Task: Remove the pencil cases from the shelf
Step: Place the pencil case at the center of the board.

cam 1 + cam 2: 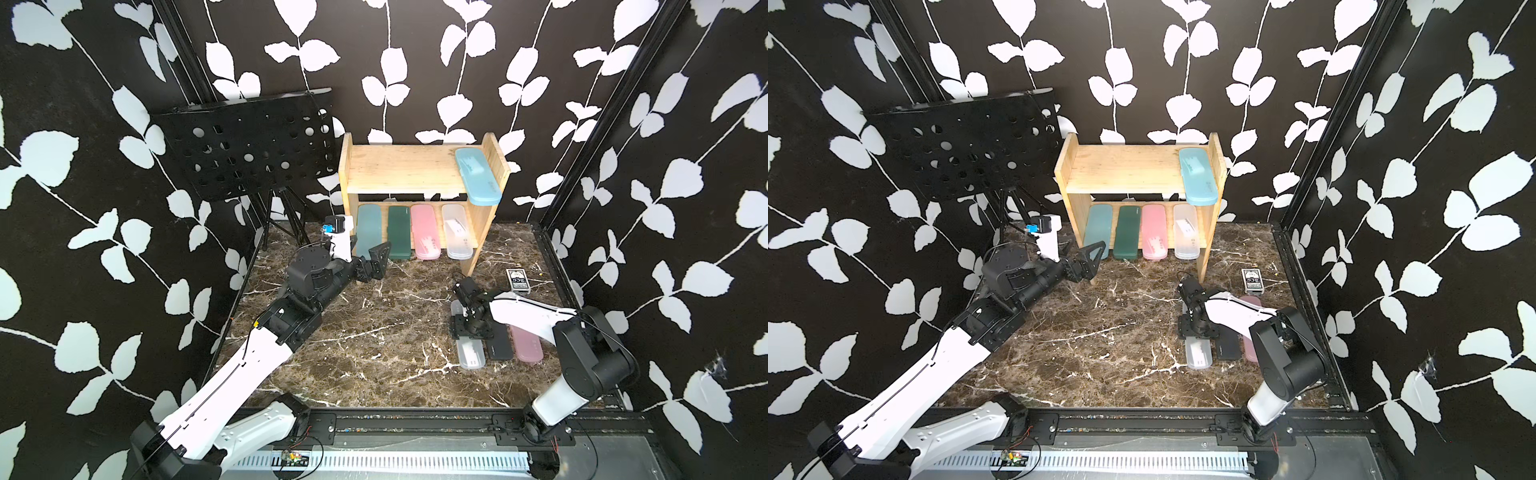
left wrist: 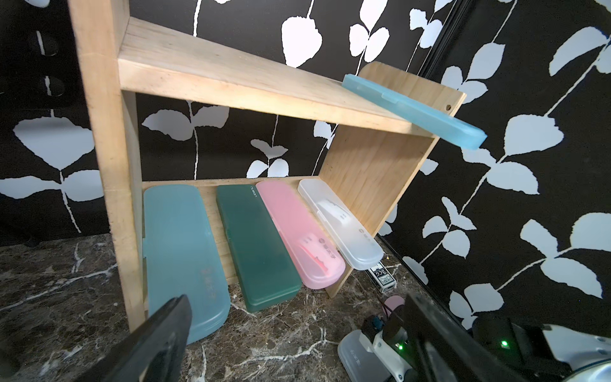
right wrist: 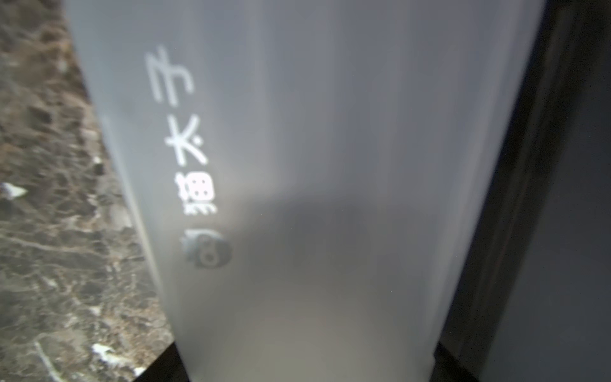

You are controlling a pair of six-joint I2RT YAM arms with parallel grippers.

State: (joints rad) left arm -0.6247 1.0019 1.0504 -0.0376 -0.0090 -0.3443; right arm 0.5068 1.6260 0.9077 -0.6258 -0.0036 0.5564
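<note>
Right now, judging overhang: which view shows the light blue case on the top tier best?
Left wrist view: it shows the light blue case side-on, its front end jutting past the top board of the shelf. Both top views show it from above, beside the right side panel. The right wrist view misses it.

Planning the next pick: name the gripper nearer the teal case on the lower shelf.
Left. The left gripper hangs open at the near end of the teal case; the right gripper is across the table, straddling a frosted clear case.
</note>
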